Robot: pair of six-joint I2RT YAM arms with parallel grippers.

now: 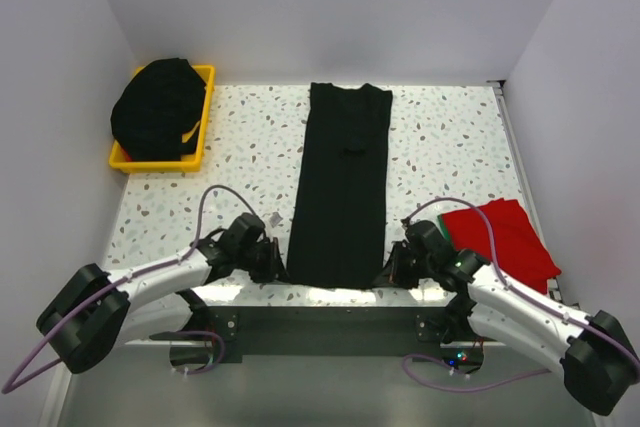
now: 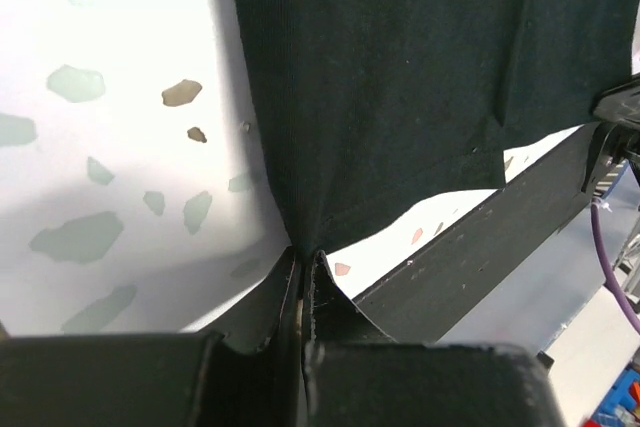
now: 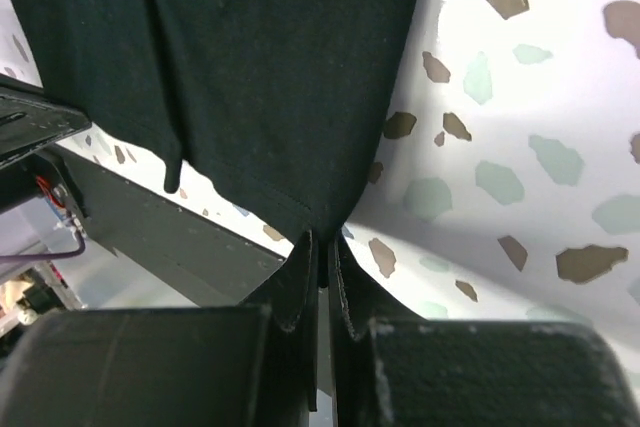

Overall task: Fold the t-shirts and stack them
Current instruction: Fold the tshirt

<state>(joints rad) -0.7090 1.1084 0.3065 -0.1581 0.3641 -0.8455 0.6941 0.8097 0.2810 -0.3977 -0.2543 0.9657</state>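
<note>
— Where is the shirt you are working on?

— I see the black t-shirt (image 1: 340, 182) lying flat as a long narrow strip down the middle of the table (image 1: 240, 152), collar end at the far side, hem at the near edge between my two arms.

— And your grippers?

— My left gripper (image 2: 303, 262) sits at the near left corner of the hem. On its wrist camera the fingers are pressed together with the cloth corner pinched between them. My right gripper (image 3: 322, 245) has the near right corner the same way, jaws closed with only a sliver of gap and the black fabric running into it.

— Anything else on the table?

— The red t-shirt (image 1: 505, 237) lies folded near the right edge, just beyond my right arm and apart from the black one. At the far left corner the yellow bin (image 1: 207, 112) holds a heap of black shirts (image 1: 158, 107).
</note>
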